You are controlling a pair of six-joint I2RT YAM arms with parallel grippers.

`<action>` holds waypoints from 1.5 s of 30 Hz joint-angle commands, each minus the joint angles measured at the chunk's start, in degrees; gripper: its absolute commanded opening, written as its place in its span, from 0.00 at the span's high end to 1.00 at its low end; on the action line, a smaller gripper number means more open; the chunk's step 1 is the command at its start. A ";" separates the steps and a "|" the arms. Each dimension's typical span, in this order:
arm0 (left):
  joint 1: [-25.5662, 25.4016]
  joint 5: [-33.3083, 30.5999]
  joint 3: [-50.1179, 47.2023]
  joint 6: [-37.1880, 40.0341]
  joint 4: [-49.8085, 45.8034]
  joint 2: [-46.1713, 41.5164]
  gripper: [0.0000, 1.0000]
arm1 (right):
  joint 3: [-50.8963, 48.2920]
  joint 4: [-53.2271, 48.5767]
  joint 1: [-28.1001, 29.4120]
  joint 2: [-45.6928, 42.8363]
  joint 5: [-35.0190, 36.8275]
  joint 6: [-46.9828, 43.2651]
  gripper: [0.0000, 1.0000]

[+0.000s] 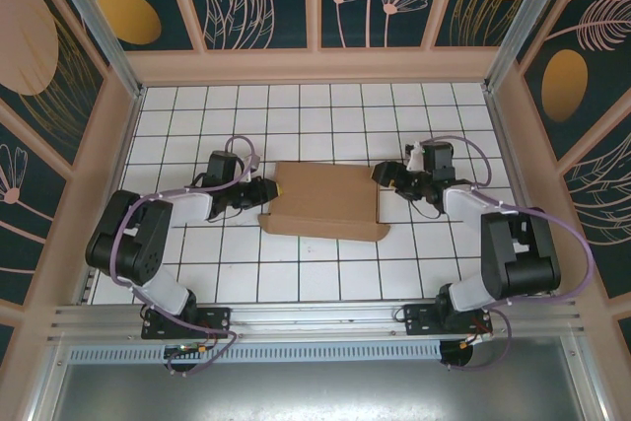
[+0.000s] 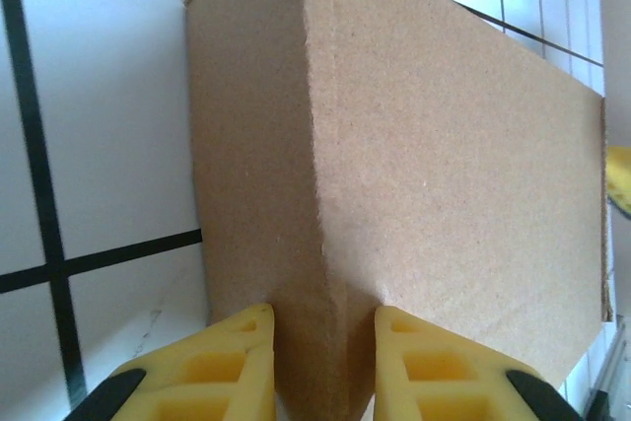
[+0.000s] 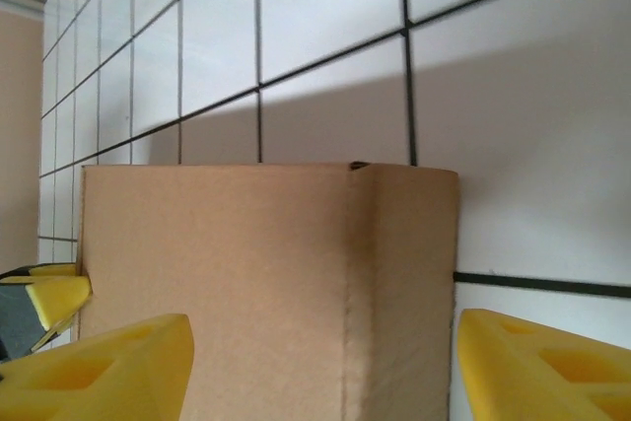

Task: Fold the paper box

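Overhead first: paper box (image 1: 325, 200) at the middle of the gridded table (image 1: 296, 115), looking like a shallow, closed-up rectangle, long axis from 9 to 3 o'clock; left gripper (image 1: 270, 188) touching its 9 o'clock end, right gripper (image 1: 383, 175) at its 3 o'clock end, toward the far corner; both equally near, one per short end.

Next, left wrist: paper box (image 2: 444, 175) stretching away toward 12 o'clock, a folded edge running straight down into the gap; yellow fingers (image 2: 212, 367) pressed to either side of that ridge, so apparently pinching the cardboard.

Then right wrist: paper box (image 3: 227, 283) dead ahead, rising from 6 o'clock between widely spread fingers (image 3: 537, 367); cardboard clear of the 3 o'clock pad, contact at the 9 o'clock pad unclear; splayed, holding nothing; left gripper's fingertip (image 3: 44, 295) peeking in at 9 o'clock.

Probably a next move hinging on that end-to-end line, right fingers needing to close in from 3 o'clock.

No brand, label or legible writing on the brown cardboard.
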 commanded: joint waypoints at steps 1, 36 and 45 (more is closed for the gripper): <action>0.25 4.61 -1.27 -0.32 -0.30 3.52 0.79 | -1.00 1.66 -0.26 1.31 -2.64 1.23 0.26; 5.51 9.92 2.22 -1.05 -2.72 5.60 0.63 | -6.67 18.24 1.45 3.58 -19.48 18.77 0.51; 5.44 -9.21 4.54 2.93 -13.66 -10.99 0.36 | -7.45 16.21 1.26 -0.58 -20.17 23.27 0.56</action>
